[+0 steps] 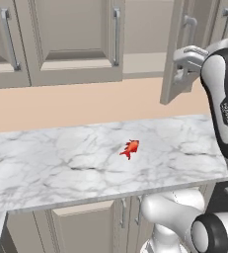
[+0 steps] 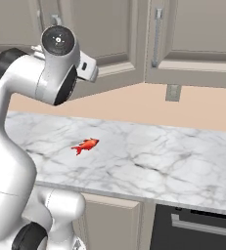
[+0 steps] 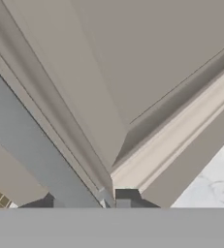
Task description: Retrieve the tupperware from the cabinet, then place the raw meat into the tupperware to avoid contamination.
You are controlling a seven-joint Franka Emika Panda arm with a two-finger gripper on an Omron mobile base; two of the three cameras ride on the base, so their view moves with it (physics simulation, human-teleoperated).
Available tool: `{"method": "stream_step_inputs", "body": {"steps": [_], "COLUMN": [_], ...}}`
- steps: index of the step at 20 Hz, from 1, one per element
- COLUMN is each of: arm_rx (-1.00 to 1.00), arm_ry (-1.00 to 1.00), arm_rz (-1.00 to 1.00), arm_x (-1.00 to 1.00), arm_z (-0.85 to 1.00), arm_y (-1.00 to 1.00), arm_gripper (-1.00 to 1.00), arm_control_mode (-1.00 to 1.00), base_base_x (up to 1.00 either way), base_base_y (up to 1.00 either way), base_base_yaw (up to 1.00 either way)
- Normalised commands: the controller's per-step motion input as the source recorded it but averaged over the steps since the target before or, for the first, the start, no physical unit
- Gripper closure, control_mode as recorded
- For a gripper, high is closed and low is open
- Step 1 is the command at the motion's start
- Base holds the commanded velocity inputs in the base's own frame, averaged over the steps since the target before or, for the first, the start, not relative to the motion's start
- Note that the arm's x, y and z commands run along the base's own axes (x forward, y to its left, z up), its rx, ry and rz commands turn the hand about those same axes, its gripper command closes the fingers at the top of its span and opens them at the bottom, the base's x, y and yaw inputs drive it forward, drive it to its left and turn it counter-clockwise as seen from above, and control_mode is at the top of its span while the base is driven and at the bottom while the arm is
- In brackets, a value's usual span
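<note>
The raw meat (image 1: pixel 130 147) (image 2: pixel 86 144), a small red-orange fish shape, lies alone in the middle of the marble counter (image 1: pixel 56 163). The cabinet door (image 1: pixel 177 54) at the upper right stands partly swung out, its bar handle (image 1: pixel 188 22) showing above my hand. My gripper (image 1: pixel 183 73) is up against this door's lower part. In the hand view the fingertips (image 3: pixel 128 195) sit apart at the door's bottom corner, and the grey bar handle (image 3: pixel 36 150) runs diagonally down into the gap between them. The tupperware is hidden.
Closed wall cabinets (image 1: pixel 71 34) with vertical bar handles line the wall to the left. Base cabinet doors (image 1: pixel 86 227) sit under the counter, with a dark appliance front (image 2: pixel 197 229) lower right. A wall outlet (image 2: pixel 172 92) is on the peach backsplash.
</note>
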Motion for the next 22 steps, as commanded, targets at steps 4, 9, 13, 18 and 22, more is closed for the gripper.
{"method": "stream_step_inputs", "body": {"steps": [4, 9, 13, 18, 22], "arm_rx": [0.00, 0.00, -0.04, -0.16, -0.27], "arm_ry": [-0.01, -0.02, -0.01, 0.01, 0.04], "arm_rz": [0.01, 0.01, 0.00, 0.00, 0.00], "arm_x": [-0.08, -0.21, -0.32, -0.18, -0.17], "arm_z": [0.00, 0.01, 0.14, 0.27, 0.10], "arm_y": [-0.02, 0.00, 0.13, 0.39, 0.48], "arm_gripper": [-1.00, -1.00, -1.00, -1.00, -1.00], "arm_control_mode": [-1.00, -1.00, -1.00, -1.00, -1.00], "base_base_x": [0.00, 0.00, 0.00, 0.00, 0.00], "base_base_y": [0.00, 0.00, 0.00, 0.00, 0.00], "base_base_yaw": [0.00, 0.00, 0.00, 0.00, 0.00]}}
